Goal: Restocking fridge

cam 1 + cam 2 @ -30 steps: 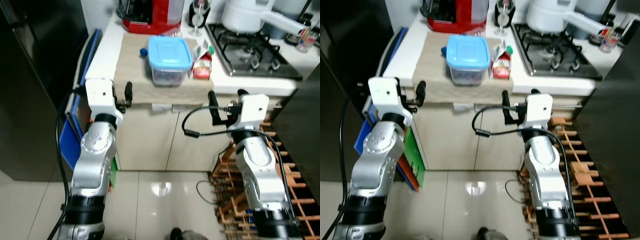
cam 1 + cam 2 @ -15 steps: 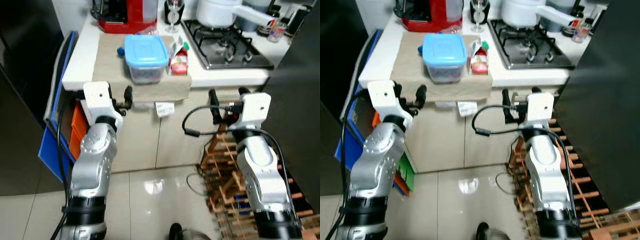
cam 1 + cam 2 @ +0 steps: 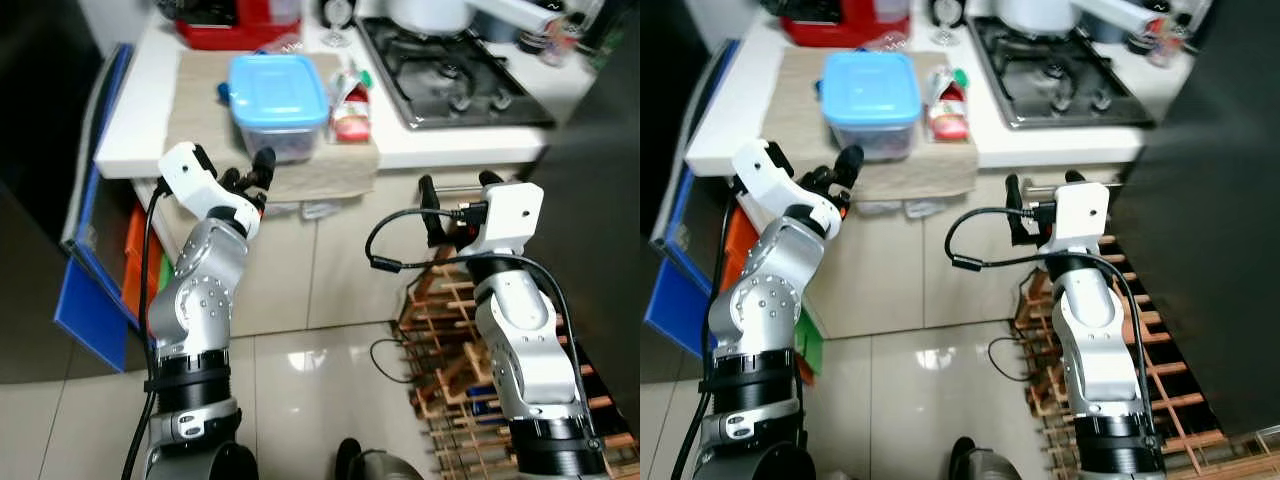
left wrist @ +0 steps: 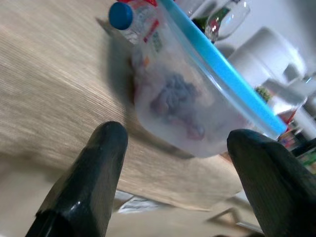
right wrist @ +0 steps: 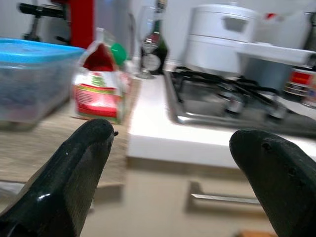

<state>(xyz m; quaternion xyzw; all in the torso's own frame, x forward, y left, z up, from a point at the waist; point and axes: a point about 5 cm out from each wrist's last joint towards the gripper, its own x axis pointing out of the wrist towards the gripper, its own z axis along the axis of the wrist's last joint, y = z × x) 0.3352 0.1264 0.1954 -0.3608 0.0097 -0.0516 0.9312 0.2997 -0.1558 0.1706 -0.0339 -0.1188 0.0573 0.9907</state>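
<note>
White counter ahead, edge facing the camera, with a beige cloth spread over it and hanging over the front. Glossy pale tiled floor below, cream cabinet fronts under the counter, a wooden rack low on the right, blue and orange boards leaning at the left end. Gas hob set into the counter to the right, a white pot at its back, a red appliance and a wine glass along the rear. On the cloth, 1 clear tub with a blue lid, dark and reddish food dimly visible through its cloudy wall; just beside it on the right, a small red-and-white carton with a green cap, upright; behind the tub, a bottle with a blue cap. Left pincer raised to the counter edge, 2 black fingers spread wide just short of the tub, gripping nothing. Right pincer level with the counter front below the hob, fingers wide apart too, empty.
</note>
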